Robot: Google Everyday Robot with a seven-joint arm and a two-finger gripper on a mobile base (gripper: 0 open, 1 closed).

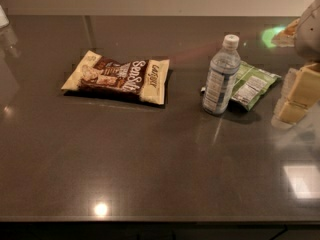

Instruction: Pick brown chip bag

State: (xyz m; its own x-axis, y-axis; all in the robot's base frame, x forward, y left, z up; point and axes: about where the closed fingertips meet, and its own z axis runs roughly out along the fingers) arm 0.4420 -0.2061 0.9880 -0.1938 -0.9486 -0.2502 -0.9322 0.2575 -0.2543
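Camera view, Dana, and we find the gripper [299,96] at the right edge of the scene, high over the dark countertop [150,159]. We cannot tell whether it is open or shut, but it has no hold on our target.

Agreed, Sam. We see the brown chip bag [117,78] lying flat, left of centre toward the far side, well apart from the gripper and touching nothing else.

So where could we lose this one?

First worry for us is the water bottle [220,76]. It stands upright between gripper and bag, so a low, straight sweep to the left would likely clip it and tip it over. It might even roll into the bag.

And the green snack bag [252,84] sits just beside the bottle on its right, nearest the gripper. We would hate a grab at the wrong packet.

Right, it is smaller and green, not our brown one. Then there is the bag itself. It is flat and slick-looking on a glossy top, so we judge a shallow pinch could skid it away or catch only a cream corner, and it could slip out on the lift.

So we want height over the bottle, then a firm bite across the bag's middle.
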